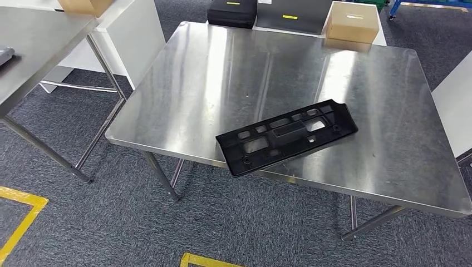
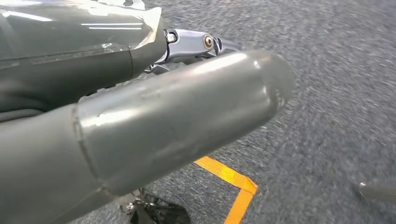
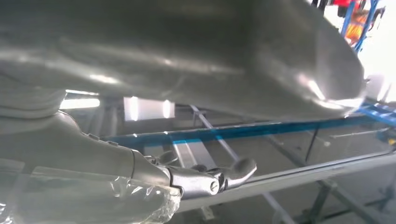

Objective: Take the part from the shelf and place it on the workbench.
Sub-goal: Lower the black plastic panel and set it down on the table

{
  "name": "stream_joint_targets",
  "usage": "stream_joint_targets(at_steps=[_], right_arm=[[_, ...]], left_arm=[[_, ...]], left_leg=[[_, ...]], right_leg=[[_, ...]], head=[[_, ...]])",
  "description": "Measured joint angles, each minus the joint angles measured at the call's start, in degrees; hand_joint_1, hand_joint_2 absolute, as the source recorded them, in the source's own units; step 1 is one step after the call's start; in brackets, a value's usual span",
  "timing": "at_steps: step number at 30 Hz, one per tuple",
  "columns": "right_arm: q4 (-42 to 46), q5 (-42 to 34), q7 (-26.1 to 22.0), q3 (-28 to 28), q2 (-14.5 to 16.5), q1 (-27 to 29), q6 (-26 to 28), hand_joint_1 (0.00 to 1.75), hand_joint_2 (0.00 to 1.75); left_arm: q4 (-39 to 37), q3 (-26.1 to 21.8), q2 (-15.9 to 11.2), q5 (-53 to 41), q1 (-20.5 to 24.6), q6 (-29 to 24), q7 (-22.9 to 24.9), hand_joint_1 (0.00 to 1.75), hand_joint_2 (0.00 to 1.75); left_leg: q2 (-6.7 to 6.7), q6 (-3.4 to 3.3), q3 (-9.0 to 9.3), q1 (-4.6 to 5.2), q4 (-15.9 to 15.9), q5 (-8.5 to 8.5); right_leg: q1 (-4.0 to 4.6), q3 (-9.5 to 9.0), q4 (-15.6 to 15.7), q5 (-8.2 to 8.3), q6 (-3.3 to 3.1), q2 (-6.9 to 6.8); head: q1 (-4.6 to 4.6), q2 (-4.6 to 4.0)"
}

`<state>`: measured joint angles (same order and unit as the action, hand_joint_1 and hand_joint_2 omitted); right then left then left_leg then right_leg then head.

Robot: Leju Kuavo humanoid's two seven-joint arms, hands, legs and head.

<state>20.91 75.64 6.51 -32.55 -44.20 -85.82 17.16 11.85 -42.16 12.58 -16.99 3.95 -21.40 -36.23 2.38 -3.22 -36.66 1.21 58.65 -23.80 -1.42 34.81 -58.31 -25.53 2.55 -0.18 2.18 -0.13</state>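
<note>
The part (image 1: 288,136) is a long flat black plastic plate with several cut-outs. It lies slantwise on the steel workbench (image 1: 222,78), near the front edge, and its near left corner juts slightly past that edge. Nothing touches it. In the left wrist view my left hand (image 2: 187,107) hangs over grey carpet, its thick thumb and a silver finger stretched out, holding nothing. In the right wrist view my right hand (image 3: 187,65) also holds nothing, with the thumb and one finger (image 3: 210,179) apart.
A second steel table (image 1: 33,50) stands at the left with a carpeted gap between. Behind the workbench are a cardboard box (image 1: 352,22), a black case (image 1: 232,12) and a white cabinet (image 1: 128,33). Yellow floor tape (image 1: 22,214) marks the carpet. Blue rails (image 3: 243,130) cross the right wrist view.
</note>
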Motion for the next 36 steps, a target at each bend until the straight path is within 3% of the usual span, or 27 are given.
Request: stream_joint_targets(at_steps=[2,3,5,7,8,9,11,13,15,17,19,21,25,30,36], right_arm=[[5.06,-7.36,-0.84,1.38,-5.5,4.84,1.17,0.0,0.0],[8.65,-13.13,-0.33,2.54,-9.01,9.98,2.77,0.0,0.0],[17.41,-27.09,2.39,7.2,-17.09,28.43,9.59,0.0,0.0],[27.09,-35.72,3.66,16.11,-21.51,53.41,15.09,0.0,0.0],[33.02,-35.66,2.2,22.51,-20.35,64.62,14.75,0.0,0.0],[39.12,-32.65,-0.38,29.64,-17.21,74.02,13.26,0.0,0.0],[50.34,-19.38,-7.87,44.63,-6.01,87.09,11.34,0.0,0.0],[57.54,-4.24,-14.66,57.36,7.0,95.03,13.0,0.0,0.0],[60.81,5.11,-18.89,66.41,19.64,98.64,16.31,0.0,0.0],[60.82,8.51,-20.88,70.87,29.28,100.39,19.46,0.0,0.0],[58.88,9.4,-21.8,72.72,35.36,100.88,20.66,0.0,0.0],[56.58,9.72,-22.22,74.24,39.44,100.68,20.97,0.0,0.0],[53.97,9.8,-22.65,76.24,43.48,100.42,21.02,0.0,0.0],[51.01,8.0,-23.35,77.85,45.44,99.24,20.98,0.0,0.0],[29.95,3.39,-24.33,86.86,46.47,90.14,20.99,0.0,0.0]], left_arm=[[-0.02,-0.6,0.6,0.68,0.03,-0.36,0.66,0.0,0.0],[-0.05,-0.95,0.96,1.03,0.07,-0.62,0.92,0.0,0.0],[-0.11,-1.72,1.73,1.7,0.23,-1.17,1.26,0.0,0.0],[-0.2,-2.46,2.33,2.37,0.22,-1.56,1.36,0.0,0.0],[-0.22,-2.83,2.49,2.7,0.17,-1.74,1.33,0.0,0.0],[-0.25,-3.19,2.6,3.01,0.2,-1.86,1.26,0.0,0.0],[-0.28,-3.8,2.79,3.34,0.55,-2.16,0.98,0.0,0.0],[-0.31,-4.26,2.95,3.54,0.74,-2.52,0.63,0.0,0.0],[-0.31,-4.76,2.94,3.75,0.38,-2.96,0.33,0.0,0.0],[-0.31,-5.21,2.81,3.73,0.06,-3.16,0.12,0.0,0.0],[-0.31,-5.4,2.64,3.49,0.07,-3.19,0.01,0.0,0.0],[-0.31,-5.46,2.48,3.26,0.2,-3.19,-0.02,0.0,0.0],[-0.31,-5.47,2.29,3.14,0.27,-3.19,-0.03,0.0,0.0],[-0.31,-5.48,2.13,2.52,0.27,-3.02,0.04,0.0,0.0],[-0.31,-3.91,1.45,-2.81,0.31,-0.49,2.24,0.0,0.0]], left_leg=[[0.42,-0.07,0.13,-0.18,0.06,-0.07],[0.67,-0.07,0.27,-0.36,0.09,-0.19],[1.45,-0.12,0.64,-1.01,0.1,-0.51],[2.22,0.02,0.7,-1.48,0.0,-1.02],[2.31,0.23,0.84,-1.6,-0.01,-1.36],[2.14,0.36,1.01,-1.68,-0.05,-1.76],[1.71,0.24,1.89,-1.81,-0.02,-2.23],[2.08,0.16,2.53,-1.82,-0.05,-2.32],[2.35,0.44,2.81,-1.82,-0.1,-2.37],[1.85,0.51,2.84,-1.81,-0.18,-2.4],[1.15,0.65,2.95,-1.77,-0.29,-2.51],[0.65,0.82,3.13,-1.75,-0.34,-2.68],[0.26,0.94,3.24,-1.74,-0.37,-2.85],[0.13,0.91,3.33,-1.59,-0.39,-2.96],[-0.13,0.89,3.51,-1.43,-0.39,-2.94]], right_leg=[[0.2,-0.31,0.15,-0.18,0.19,-0.37],[0.44,-0.6,0.36,-0.27,0.29,-0.61],[1.2,-1.81,1.02,-0.53,0.45,-1.36],[1.94,-3.17,1.48,-0.87,0.39,-2.12],[2.16,-3.57,1.65,-1.02,0.22,-2.14],[2.32,-3.87,1.78,-1.18,0.0,-1.85],[2.3,-3.97,2.04,-1.52,-0.23,-1.31],[2.09,-4.19,2.08,-2.01,-0.26,-1.76],[2.0,-4.57,2.02,-2.27,-0.36,-2.12],[1.96,-4.68,1.96,-2.25,-0.39,-1.68],[1.9,-4.63,1.92,-2.23,-0.38,-0.95],[1.84,-4.62,1.92,-2.24,-0.39,-0.42],[1.78,-4.37,1.93,-2.29,-0.43,-0.09],[1.64,-4.1,1.94,-2.35,-0.5,-0.02],[1.49,-4.14,1.94,-2.31,-0.48,0.22]], head=[[0.1,0.0],[0.18,0.0],[0.26,0.0],[-0.23,0.0],[-0.62,0.0],[-0.77,0.0],[-0.83,0.0],[-0.87,0.0],[-0.93,0.0],[-0.88,0.0],[-0.86,0.0],[-0.87,0.0],[-0.89,0.0],[-0.92,0.0],[-0.91,0.0]])
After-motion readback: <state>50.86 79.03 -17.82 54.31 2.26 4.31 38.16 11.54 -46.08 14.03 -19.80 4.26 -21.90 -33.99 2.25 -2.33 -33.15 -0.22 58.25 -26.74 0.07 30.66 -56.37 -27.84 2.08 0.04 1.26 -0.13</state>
